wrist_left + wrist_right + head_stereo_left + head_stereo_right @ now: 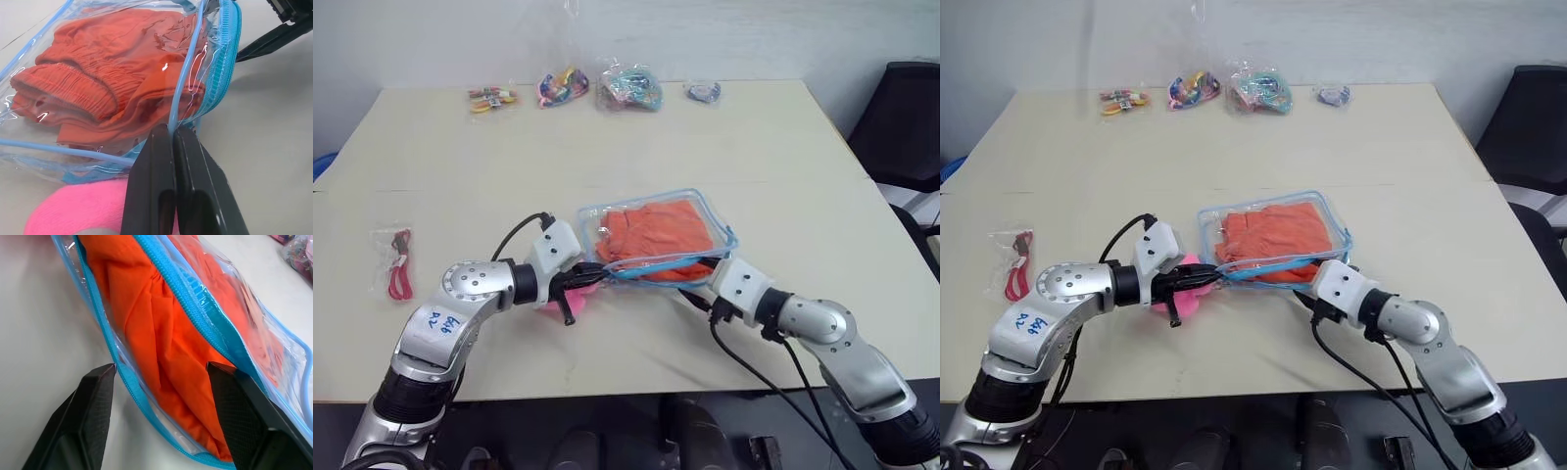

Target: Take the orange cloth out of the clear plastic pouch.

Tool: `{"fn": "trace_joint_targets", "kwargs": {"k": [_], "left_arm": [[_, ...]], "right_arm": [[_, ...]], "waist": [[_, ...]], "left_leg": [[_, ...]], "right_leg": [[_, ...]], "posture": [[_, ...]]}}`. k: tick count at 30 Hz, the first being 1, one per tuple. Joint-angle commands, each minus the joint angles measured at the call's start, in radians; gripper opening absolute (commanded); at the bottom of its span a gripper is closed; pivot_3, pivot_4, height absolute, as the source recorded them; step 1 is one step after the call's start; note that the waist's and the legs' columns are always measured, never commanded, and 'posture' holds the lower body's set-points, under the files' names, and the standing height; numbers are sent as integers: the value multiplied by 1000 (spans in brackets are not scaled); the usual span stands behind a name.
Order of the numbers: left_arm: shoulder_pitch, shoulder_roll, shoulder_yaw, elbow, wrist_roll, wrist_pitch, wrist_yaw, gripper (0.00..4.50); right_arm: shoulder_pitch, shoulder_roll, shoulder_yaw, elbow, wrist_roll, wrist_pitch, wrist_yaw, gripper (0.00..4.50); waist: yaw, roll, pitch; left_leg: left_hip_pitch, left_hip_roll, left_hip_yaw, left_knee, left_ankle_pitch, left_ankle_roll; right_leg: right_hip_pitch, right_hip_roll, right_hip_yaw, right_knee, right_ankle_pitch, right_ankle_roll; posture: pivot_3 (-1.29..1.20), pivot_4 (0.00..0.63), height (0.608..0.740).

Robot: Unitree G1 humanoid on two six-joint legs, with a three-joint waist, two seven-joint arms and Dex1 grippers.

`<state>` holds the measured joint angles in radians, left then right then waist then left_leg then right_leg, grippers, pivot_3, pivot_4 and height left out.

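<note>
With the left end effector (pixel 172 134) clenched on the clear plastic pouch (pixel 607 217) edging, the spread right end effector (pixel 161 369) should pinch only the orange cloth (pixel 146 328) inside its mouth.

The worktop (pixel 460 157) was a wide, pale beige surface with a thin seam running across it. Along its far edge lay four small clear bags of colourful items (pixel 566 88), set in a row and apart from each other. Near the left edge lay another small clear bag with a red cord (pixel 396 262) inside. Near the middle, towards the front, was the clear plastic pouch (pixel 656 235) with light-blue edging, and the orange cloth (pixel 651 227) was inside it. The pouch's near edge seemed lifted a little from the surface. Just beside the pouch, on its left, a small pink plush toy (pixel 1185 284) lay on the worktop.
</note>
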<state>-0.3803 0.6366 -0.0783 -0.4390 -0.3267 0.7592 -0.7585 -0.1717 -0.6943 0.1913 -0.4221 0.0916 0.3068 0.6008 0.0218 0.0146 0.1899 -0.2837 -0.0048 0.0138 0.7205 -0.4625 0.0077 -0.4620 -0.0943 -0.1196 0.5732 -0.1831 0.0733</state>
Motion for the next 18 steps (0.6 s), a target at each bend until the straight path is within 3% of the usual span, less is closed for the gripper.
{"fn": "trace_joint_targets", "kwargs": {"k": [1, 6, 12, 15, 18], "left_arm": [[3, 14, 19, -47, -13, -25, -2, 0], [8, 18, 15, -41, -8, -38, -2, 0], [10, 17, 11, -39, -7, -49, -2, 0], [8, 18, 8, -33, -5, -56, -4, 0], [7, 19, 8, -30, -4, -62, -5, 0]], "right_arm": [[-4, 23, -25, -20, 22, -15, 24, 2160], [-3, 27, -28, -20, 1, -14, 33, 413], [-51, 45, 22, 49, -103, -62, 10, 413], [-73, 44, 41, 83, -167, -116, 4, 1013], [-84, 34, 57, 105, -230, -182, 0, 2020]], "waist": [[0, 0, 0], [0, 0, 0], [-1, 0, 0], [-1, 0, 0], [-1, 0, 0]], "left_leg": [[0, 0, 0, 0, 0, 0], [0, 0, 0, 0, 0, 0], [0, 0, 0, 0, 0, 0], [0, 0, 0, 0, 0, 0], [0, 0, 0, 0, 0, 0]], "right_leg": [[0, 0, 0, 0, 0, 0], [0, 0, 0, 0, 0, 0], [0, 0, 0, 0, 0, 0], [0, 0, 0, 0, 0, 0], [0, 0, 0, 0, 0, 0]], "posture": [[0, 150, 740], [0, 150, 740], [0, 150, 740], [0, 150, 740], [0, 150, 740]]}}
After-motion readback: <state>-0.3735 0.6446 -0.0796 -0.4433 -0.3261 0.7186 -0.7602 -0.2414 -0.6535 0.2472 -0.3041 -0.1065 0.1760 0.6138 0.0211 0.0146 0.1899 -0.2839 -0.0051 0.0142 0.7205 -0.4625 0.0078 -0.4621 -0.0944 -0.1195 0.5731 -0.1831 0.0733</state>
